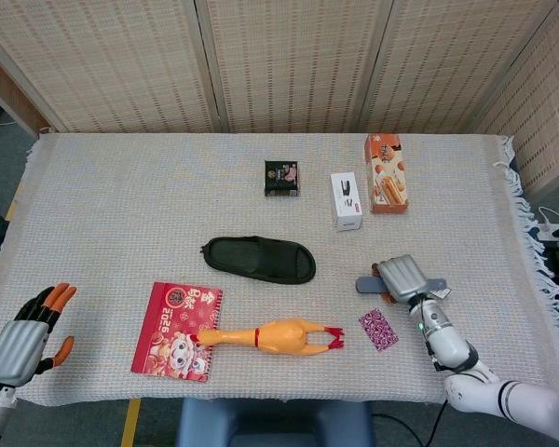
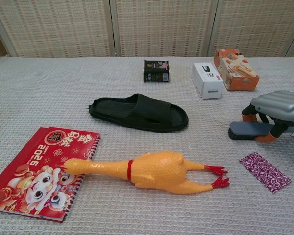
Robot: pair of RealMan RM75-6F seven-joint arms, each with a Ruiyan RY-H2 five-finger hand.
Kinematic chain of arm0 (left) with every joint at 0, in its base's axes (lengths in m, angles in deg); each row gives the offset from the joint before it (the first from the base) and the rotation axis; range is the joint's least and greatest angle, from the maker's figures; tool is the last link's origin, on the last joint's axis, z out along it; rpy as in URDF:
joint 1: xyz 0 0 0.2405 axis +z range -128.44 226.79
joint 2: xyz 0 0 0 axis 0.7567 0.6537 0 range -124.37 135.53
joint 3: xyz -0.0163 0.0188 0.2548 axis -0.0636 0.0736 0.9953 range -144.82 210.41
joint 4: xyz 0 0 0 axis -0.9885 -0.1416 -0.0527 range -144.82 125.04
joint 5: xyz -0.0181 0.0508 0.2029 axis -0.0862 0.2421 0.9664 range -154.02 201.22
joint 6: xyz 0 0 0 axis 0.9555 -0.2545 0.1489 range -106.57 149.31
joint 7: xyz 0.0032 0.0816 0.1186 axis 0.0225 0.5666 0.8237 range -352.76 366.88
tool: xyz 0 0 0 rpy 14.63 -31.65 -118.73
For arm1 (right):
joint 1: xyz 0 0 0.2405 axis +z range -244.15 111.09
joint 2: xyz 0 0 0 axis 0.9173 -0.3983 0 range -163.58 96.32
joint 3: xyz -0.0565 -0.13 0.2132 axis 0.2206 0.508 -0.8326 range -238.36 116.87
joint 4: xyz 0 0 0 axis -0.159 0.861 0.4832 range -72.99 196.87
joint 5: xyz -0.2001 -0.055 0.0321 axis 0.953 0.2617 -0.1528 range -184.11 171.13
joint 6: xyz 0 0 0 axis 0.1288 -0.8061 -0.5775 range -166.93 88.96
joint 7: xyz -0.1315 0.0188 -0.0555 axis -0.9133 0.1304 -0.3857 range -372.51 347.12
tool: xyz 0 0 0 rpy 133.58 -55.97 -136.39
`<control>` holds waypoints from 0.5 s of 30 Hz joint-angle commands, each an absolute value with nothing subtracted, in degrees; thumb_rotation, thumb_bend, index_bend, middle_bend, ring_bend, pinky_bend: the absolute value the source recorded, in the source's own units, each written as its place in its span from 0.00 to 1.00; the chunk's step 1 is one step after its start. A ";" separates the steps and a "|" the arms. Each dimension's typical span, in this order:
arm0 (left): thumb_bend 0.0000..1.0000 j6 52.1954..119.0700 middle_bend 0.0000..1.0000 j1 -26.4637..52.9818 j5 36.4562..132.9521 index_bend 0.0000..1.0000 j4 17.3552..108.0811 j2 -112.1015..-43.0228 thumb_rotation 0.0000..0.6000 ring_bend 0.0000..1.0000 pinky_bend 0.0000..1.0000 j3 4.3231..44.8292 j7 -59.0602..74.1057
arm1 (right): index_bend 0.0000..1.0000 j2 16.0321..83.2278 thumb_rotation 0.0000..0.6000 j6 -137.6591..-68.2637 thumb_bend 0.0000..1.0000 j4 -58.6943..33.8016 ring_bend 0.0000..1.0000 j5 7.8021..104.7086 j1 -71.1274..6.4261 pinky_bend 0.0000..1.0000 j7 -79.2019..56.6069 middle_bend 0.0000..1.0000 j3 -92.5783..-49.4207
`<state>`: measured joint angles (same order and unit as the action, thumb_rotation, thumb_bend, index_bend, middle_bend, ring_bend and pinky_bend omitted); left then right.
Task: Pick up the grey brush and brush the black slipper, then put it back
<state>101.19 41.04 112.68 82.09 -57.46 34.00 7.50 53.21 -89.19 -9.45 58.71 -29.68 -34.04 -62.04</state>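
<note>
— While the right hand (image 2: 280, 105) grips the grey brush (image 2: 251, 130), where does the brush sit relative to the black slipper (image 1: 259, 259)?
— Well to the slipper's right, bristle side down, low over the woven surface (image 1: 149, 186); whether it touches the cloth cannot be told. The fingers (image 2: 273, 131) curl around its handle.
— And the left hand (image 1: 28, 331)?
— Far to the slipper's left, at the near corner, fingers spread, holding nothing.
— What else lies around the slipper?
— A yellow rubber chicken (image 2: 152, 171) just in front; a red calendar (image 2: 36, 171) front-left; a patterned card (image 2: 264, 171) front-right, beside the brush. Behind stand a dark packet (image 1: 281, 177), a white box (image 1: 346, 200) and an orange box (image 1: 387, 173).
</note>
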 commanded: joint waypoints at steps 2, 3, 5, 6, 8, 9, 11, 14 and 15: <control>0.45 100.89 0.00 40.95 112.51 0.00 82.35 -57.27 1.00 0.00 0.15 34.07 7.60 | 0.45 52.91 1.00 -88.30 0.48 -9.94 0.36 58.75 -29.79 0.63 -33.82 0.42 -62.08; 0.45 100.94 0.00 40.96 112.48 0.00 82.41 -57.21 1.00 0.00 0.15 34.04 7.64 | 0.37 52.26 1.00 -88.04 0.48 -10.66 0.31 58.59 -29.80 0.59 -33.96 0.36 -62.12; 0.45 101.01 0.00 40.99 112.52 0.00 82.41 -57.16 1.00 0.00 0.15 34.07 7.55 | 0.13 51.02 1.00 -88.62 0.48 -12.09 0.14 59.64 -29.87 0.44 -33.91 0.19 -62.11; 0.45 100.97 0.00 40.97 112.57 0.00 82.33 -57.19 1.00 0.00 0.15 34.10 7.53 | 0.07 50.37 1.00 -88.98 0.48 -12.69 0.08 60.28 -29.95 0.39 -33.80 0.15 -62.03; 0.45 100.53 0.00 40.86 112.35 0.00 82.14 -57.34 1.00 0.00 0.15 34.17 7.54 | 0.01 49.00 1.00 -89.80 0.45 -14.08 0.01 60.85 -30.25 0.28 -33.94 0.08 -62.07; 0.45 100.20 0.00 40.77 112.17 0.00 82.10 -57.43 1.00 0.00 0.15 34.19 7.70 | 0.00 48.06 1.00 -90.20 0.42 -15.07 0.00 60.84 -30.43 0.25 -34.43 0.06 -62.09; 0.45 99.98 0.00 40.66 112.01 0.00 82.14 -57.53 1.00 0.00 0.15 34.14 7.97 | 0.00 46.62 1.00 -90.35 0.36 -16.87 0.00 60.14 -30.63 0.21 -35.47 0.02 -62.15; 0.45 99.92 0.00 40.60 111.98 0.00 82.28 -57.64 1.00 0.00 0.15 34.14 8.46 | 0.00 44.19 1.00 -90.36 0.30 -20.33 0.00 58.55 -30.86 0.19 -37.25 0.00 -62.23; 0.45 99.94 0.00 40.62 111.92 0.00 82.30 -57.67 1.00 0.00 0.15 34.13 8.60 | 0.00 43.30 1.00 -90.86 0.29 -21.57 0.00 58.37 -31.08 0.19 -37.72 0.00 -62.26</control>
